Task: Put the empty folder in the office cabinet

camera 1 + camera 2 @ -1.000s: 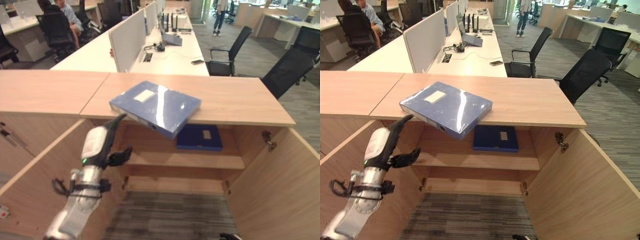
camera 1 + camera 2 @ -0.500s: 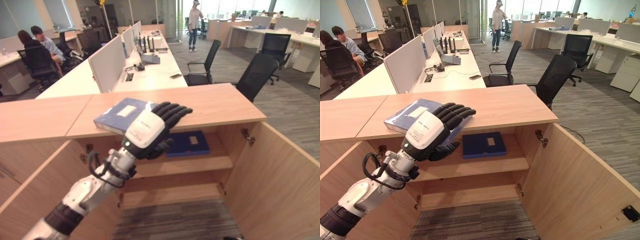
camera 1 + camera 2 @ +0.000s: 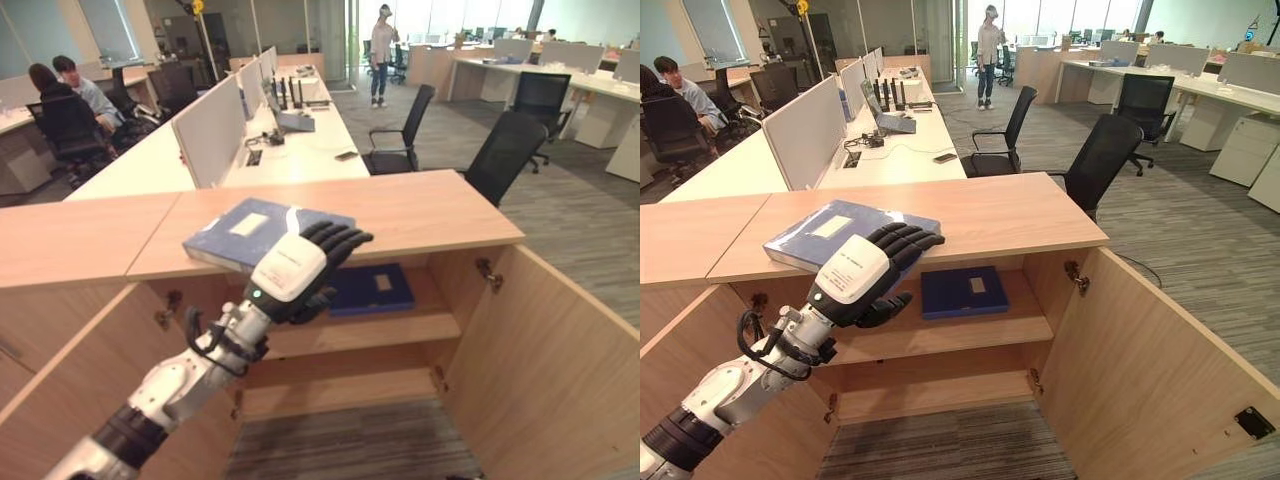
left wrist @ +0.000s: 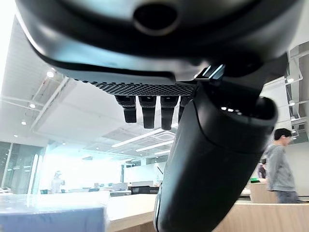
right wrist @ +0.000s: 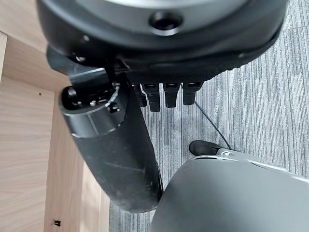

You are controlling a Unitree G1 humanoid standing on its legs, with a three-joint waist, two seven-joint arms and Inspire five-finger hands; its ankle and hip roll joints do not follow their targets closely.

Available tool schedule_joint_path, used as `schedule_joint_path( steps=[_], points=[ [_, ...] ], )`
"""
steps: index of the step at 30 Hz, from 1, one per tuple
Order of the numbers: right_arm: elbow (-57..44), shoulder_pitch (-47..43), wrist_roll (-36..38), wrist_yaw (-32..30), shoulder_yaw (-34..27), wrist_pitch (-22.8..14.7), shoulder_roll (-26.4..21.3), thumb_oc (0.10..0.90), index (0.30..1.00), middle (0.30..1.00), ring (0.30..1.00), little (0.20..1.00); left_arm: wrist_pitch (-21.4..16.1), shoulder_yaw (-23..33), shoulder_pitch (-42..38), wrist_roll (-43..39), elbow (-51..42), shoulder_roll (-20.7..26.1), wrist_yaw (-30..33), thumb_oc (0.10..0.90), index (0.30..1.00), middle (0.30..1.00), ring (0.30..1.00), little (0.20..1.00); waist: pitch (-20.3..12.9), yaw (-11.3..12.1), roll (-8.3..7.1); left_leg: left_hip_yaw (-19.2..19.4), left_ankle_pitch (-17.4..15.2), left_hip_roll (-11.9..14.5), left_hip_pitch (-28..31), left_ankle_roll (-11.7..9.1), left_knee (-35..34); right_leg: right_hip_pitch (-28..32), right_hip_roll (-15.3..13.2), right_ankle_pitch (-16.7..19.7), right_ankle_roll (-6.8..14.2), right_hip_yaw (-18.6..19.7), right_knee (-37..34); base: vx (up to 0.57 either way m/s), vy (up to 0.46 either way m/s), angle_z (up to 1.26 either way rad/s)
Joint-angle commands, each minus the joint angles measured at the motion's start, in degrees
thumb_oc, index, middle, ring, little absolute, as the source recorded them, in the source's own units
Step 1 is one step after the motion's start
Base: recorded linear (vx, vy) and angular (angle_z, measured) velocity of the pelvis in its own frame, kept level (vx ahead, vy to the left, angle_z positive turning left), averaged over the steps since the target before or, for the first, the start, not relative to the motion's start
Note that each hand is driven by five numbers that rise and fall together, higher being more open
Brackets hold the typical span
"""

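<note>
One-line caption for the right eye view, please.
Left hand reaches open over the near edge of the blue folder lying on the open cabinet's top.

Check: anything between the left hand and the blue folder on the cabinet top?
Nothing: in the eye views the left hand reaches over the blue folder's near corner, fingers extended.

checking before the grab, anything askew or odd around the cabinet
One thing: the blue folder lies skewed on the cabinet top, a corner jutting past the front edge. The left hand reaches at that corner, fingers straight. Another folder lies flat on the shelf.
</note>
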Motion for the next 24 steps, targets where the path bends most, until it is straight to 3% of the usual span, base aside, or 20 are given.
schedule_joint_path(
  steps=[1,7,24],
  points=[
    [2.2,-2.9,0.0,0.1,1.7,-1.6,1.4,0.8,0.9,0.9,0.9,0.9,1.6,8.6,-5.4,-0.5,-2.9,4.1,5.2,0.8,0.9,0.9,0.9,0.9,-0.5,0.0,-2.38,-0.2,-7.2,-1.8,1.9,-0.6,-0.1,3.0,-0.4,-6.6,3.3,-0.5,0.4,0.0,0.0,0.0],
    [2.2,-2.5,-0.4,0.3,1.6,-1.7,1.2,0.8,0.9,0.9,0.9,0.9,3.5,11.9,-3.6,1.0,0.1,5.5,7.3,0.8,0.9,0.9,0.9,0.9,-0.6,0.0,-2.37,0.0,-7.4,-1.8,2.1,-0.7,-0.1,3.2,-0.4,-6.7,3.4,-0.3,0.4,0.0,0.0,0.0],
    [1.7,-2.6,-0.6,0.3,1.7,-1.6,0.4,0.8,0.9,0.9,0.9,0.9,5.5,8.2,-6.1,0.8,9.0,4.0,6.8,0.8,0.9,0.9,0.9,0.9,-0.6,-0.7,-2.25,0.6,-7.6,-1.7,2.3,-0.7,-0.1,3.2,-0.4,-6.6,3.5,0.2,0.4,0.0,0.0,-0.01]
  ],
)
